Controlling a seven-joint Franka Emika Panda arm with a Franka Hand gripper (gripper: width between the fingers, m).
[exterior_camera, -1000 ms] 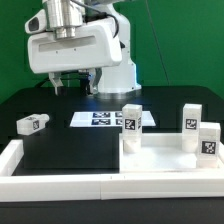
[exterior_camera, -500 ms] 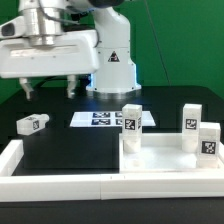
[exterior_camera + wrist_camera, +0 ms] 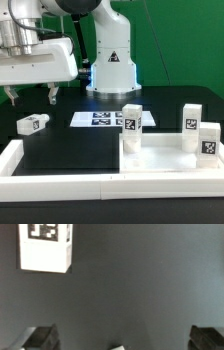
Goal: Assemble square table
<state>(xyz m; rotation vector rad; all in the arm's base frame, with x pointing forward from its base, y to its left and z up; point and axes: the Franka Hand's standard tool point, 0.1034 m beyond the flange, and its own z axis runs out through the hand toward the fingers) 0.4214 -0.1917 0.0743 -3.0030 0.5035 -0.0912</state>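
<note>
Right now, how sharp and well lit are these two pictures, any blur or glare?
Exterior view: evenly lit, white tabletop bright but not blown out, blue glow at the arm's base, the tool slightly soft. Wrist view: dim and soft overall, the leg's tag blurred, no glare on the dark table.

Even, bright light falls from above in the exterior view; the white parts look nearly washed out against my dark surface (image 3: 60, 150). Both pictures are coarse and soft. In my wrist view the leg (image 3: 46, 246) is blurred.
</note>
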